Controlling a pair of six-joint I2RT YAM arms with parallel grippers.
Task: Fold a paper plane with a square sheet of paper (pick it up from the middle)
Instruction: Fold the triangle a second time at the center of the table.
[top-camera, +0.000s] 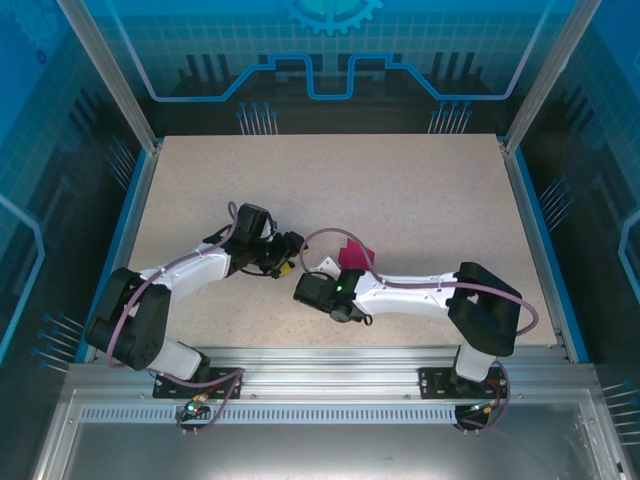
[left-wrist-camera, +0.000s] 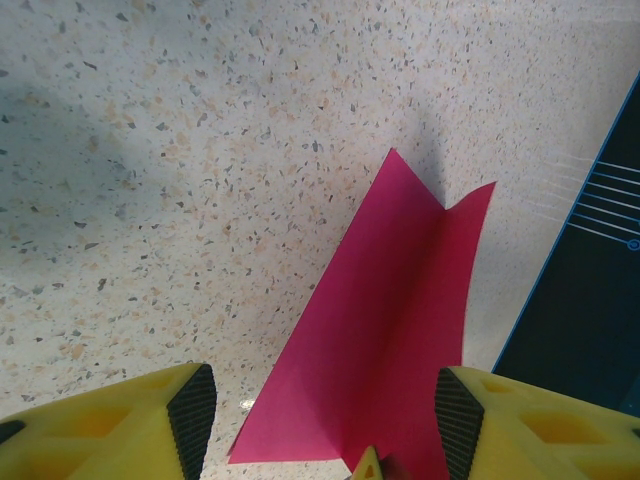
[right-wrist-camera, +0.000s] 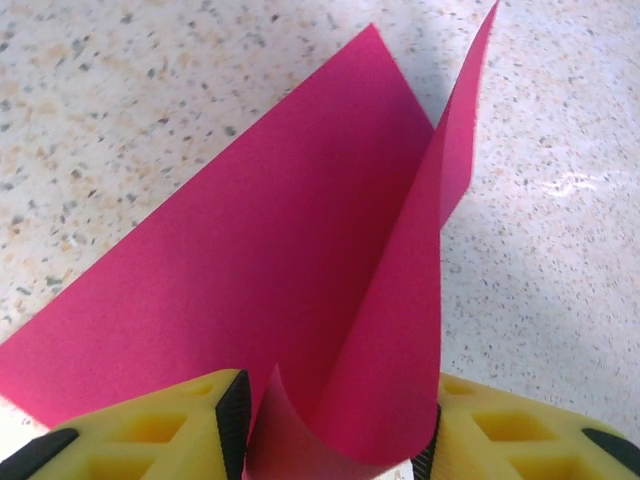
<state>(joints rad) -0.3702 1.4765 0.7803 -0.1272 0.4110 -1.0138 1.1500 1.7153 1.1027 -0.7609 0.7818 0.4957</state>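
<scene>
Speckled beige surface (top-camera: 420, 190) | thin magenta-pink square sheet of paper (right-wrist-camera: 250, 250) lies mid-surface, one flap raised | right end effector (right-wrist-camera: 333, 420) apart, straddling flap | left end effector (left-wrist-camera: 325, 405) apart, nearby | risk: pinching off-line creases crooked; unpinned sheet may slide

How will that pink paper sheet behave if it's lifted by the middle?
Probably floppy: the pink paper sheet curls up inside the right end effector rather than lying flat. Likely very light, so it may slide on the smooth speckled table when nudged. Its standing flap suggests it creases easily.
</scene>
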